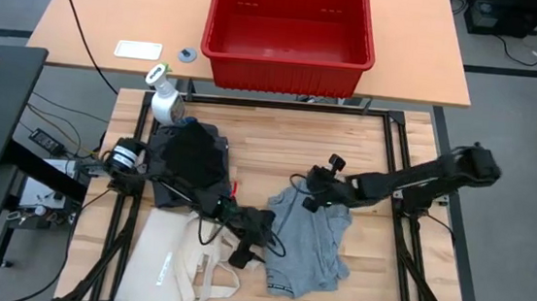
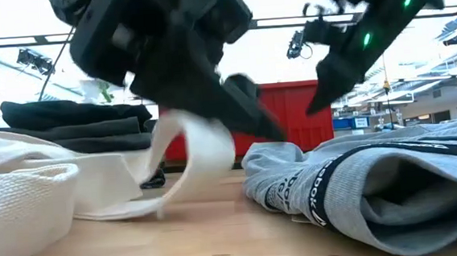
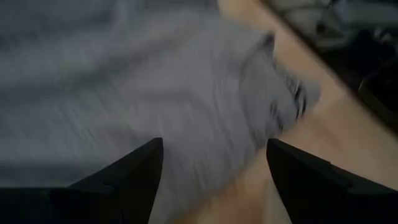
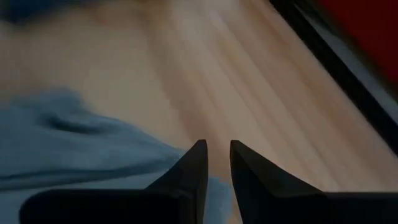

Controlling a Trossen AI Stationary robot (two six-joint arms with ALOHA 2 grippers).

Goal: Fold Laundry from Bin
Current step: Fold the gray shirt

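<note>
A light grey garment lies spread and partly folded on the wooden table, its black-banded edge toward the near side. My left gripper stands open at the garment's left edge, and the grey cloth fills the view past its fingers. My right gripper is above the garment's far edge. Its fingers are open by only a narrow gap, with bare wood showing through it. A pile of black and dark grey laundry rests at the far left. The red bin stands beyond the table. My left gripper slants down from the table's left over the grey garment's left edge, its fingers apart. I cannot tell whether they touch the cloth.
A cream tote bag lies at the near left, one handle arching up beside my left arm. A white spray bottle stands at the far left corner. Bare wood lies between the garment and the far edge.
</note>
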